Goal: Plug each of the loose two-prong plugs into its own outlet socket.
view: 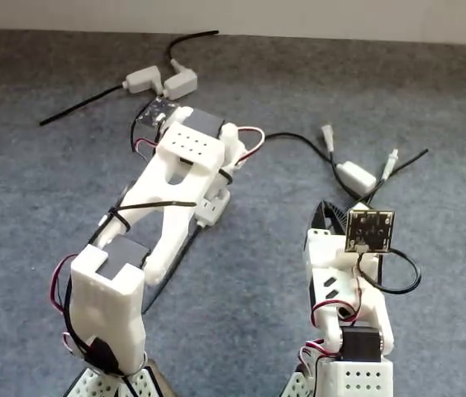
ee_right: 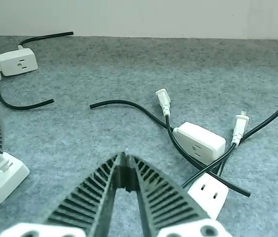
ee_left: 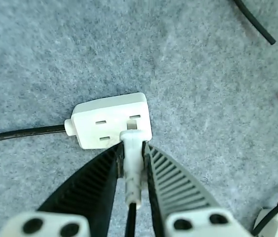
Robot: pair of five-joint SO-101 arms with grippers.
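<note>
Nearest you, down at 5 o'clock on the grey carpet (view: 241, 331), your right gripper (ee_right: 125, 159) is clenched on nothing, its ribbed fingers pressed tip to tip. A white socket (ee_right: 208, 192) lies face up just ahead of it.

Around the middle of the carpet, your left gripper (ee_left: 132, 150) is clamped tight on a white two-prong plug (ee_left: 132, 163). It pinches the plug by its flat sides, and the black cord (ee_left: 130, 222) trails back between the fingers. The plug's nose sits against the face of a white socket block (ee_left: 112, 120), at the slot pair farthest from the block's own black cable (ee_left: 20, 133). One slot of that pair shows uncovered, so you can't tell if any prong is in.

Further out at 2 o'clock there's a second socket (view: 355, 175), with a loose plug (view: 328, 135) and another loose plug (view: 392, 157) near it, their cords crossing. Farthest off, at 11 o'clock, a far socket (view: 143, 80) and its neighbour socket (view: 181, 81) lie side by side.
</note>
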